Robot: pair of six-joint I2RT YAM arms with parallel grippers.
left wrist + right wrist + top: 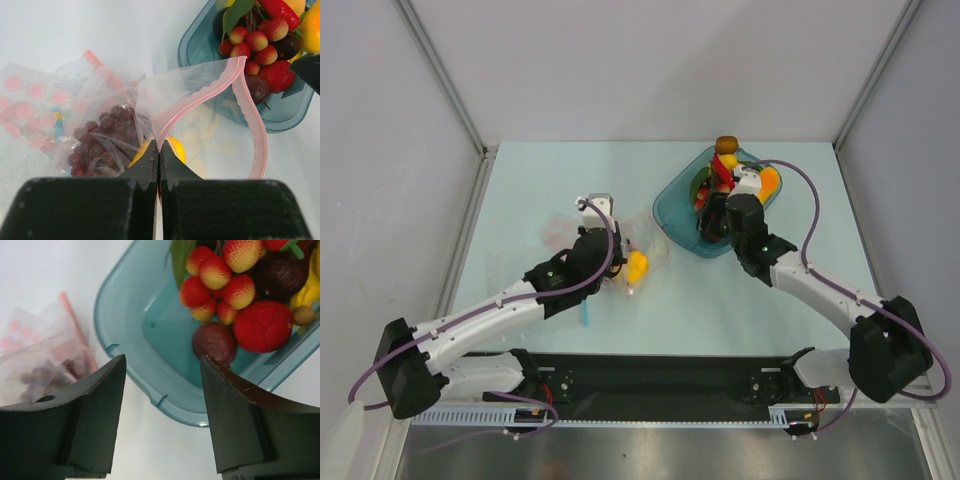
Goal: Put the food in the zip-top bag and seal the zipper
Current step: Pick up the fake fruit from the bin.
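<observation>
Table [550, 180]: two zip-top bags [200, 95], one grape bunch [95, 142], one teal dish [150, 385]

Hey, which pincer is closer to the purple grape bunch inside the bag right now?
Left. The left pincer is shut on a zip-top bag at its pink mouth edge, right beside the grape bunch. The right pincer hangs open over the teal dish, apart from the bags.
</observation>
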